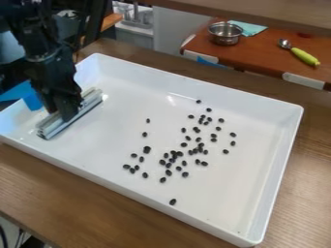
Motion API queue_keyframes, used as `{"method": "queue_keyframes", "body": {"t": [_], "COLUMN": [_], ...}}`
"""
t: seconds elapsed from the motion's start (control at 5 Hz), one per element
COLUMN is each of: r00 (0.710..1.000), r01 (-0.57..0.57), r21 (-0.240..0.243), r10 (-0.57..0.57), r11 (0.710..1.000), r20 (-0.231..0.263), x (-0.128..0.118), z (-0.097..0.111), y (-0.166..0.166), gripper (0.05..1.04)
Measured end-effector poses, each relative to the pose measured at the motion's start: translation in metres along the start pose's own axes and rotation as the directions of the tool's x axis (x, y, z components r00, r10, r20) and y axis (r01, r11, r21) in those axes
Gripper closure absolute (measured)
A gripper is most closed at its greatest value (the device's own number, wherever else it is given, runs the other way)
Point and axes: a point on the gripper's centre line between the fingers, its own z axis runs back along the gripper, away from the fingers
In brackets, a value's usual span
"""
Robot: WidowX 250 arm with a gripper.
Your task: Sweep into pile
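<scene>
A long, narrow bar in silver and white (pixel 90 102) lies inside the big white rectangular tray (pixel 116 147), near its left end, its long axis slanting from the view's lower left to upper right. The black gripper (pixel 68 115) comes down onto the bar's middle, an end showing on either side of the fingers, which, as far as the dark shapes let me judge, are closed on it. Small black oval beans (pixel 174 154) lie scattered to the right, well apart from the bar.

Metal pot (pixel 225 35) beside teal cloth (pixel 252 28), green-handled spoon (pixel 304 56), on reddish-brown table (pixel 263 57).
</scene>
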Motion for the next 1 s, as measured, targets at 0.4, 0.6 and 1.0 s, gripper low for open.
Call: {"method": "queue_keyframes", "body": {"t": [0.4, 0.6, 1.0], "r00": [0.999, 0.999, 0.998], "r01": [0.017, 0.012, 0.019], "r21": [-0.035, -0.04, -0.055], "r10": [-0.018, -0.014, -0.022], "r11": [0.999, 0.999, 0.998], "r20": [-0.027, -0.041, -0.054], "x": [0.0, 0.001, -0.002], "z": [0.0, 0.0, 0.002], "y": [-0.034, -0.053, -0.092], "gripper": [0.741, 0.741, 0.741]}}
